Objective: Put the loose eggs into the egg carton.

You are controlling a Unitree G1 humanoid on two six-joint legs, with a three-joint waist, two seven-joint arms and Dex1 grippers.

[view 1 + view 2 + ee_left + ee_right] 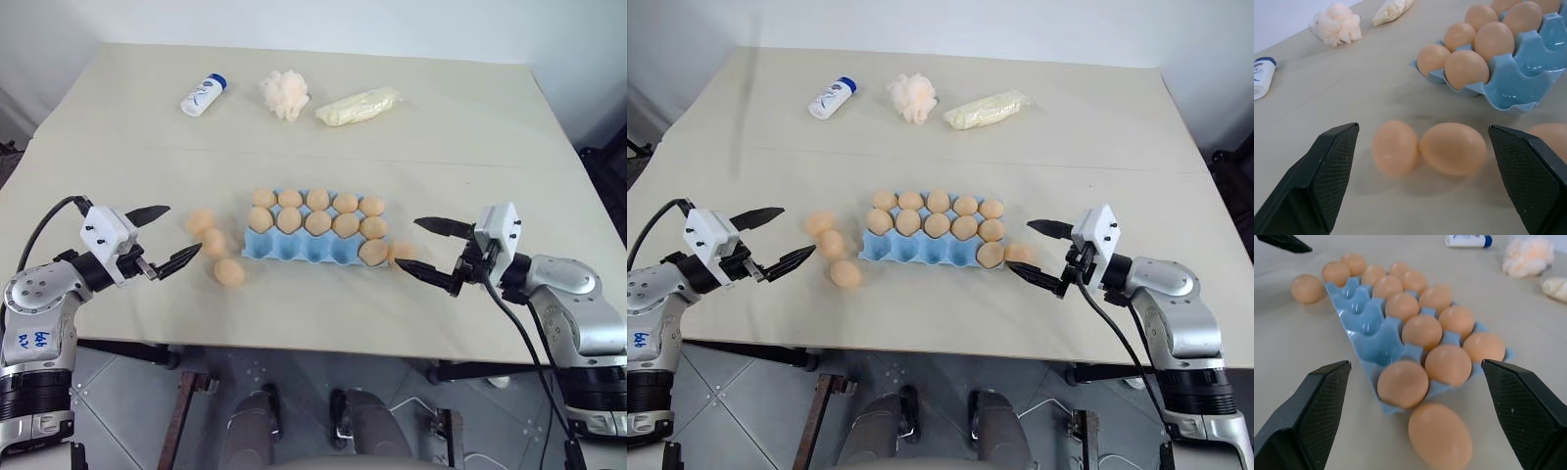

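Egg carton (315,245) sits mid-table (441,127), long axis running left-right. Eleven cups are filled: both far rows full, plus the right-end cup of the near row. Four near-row cups are left empty.

Loose eggs: three are clustered just off the carton's left end (213,242), two of them touching, a third slightly nearer the table's front edge. A fourth lies just beside the carton's right near corner (400,252).

Left end effector (167,239) is spread wide, empty, held level and pointed toward the left cluster, which lies directly ahead between the finger lines in the left wrist view. In that view the nearer egg's long axis runs across the finger gap. Right end effector (419,246) is likewise spread wide and empty, pointed at the single right egg, which lies close ahead of its tips.

Judgement: right arm is nearer its egg; either side can go first. Empty cups lie closest to the left cluster.
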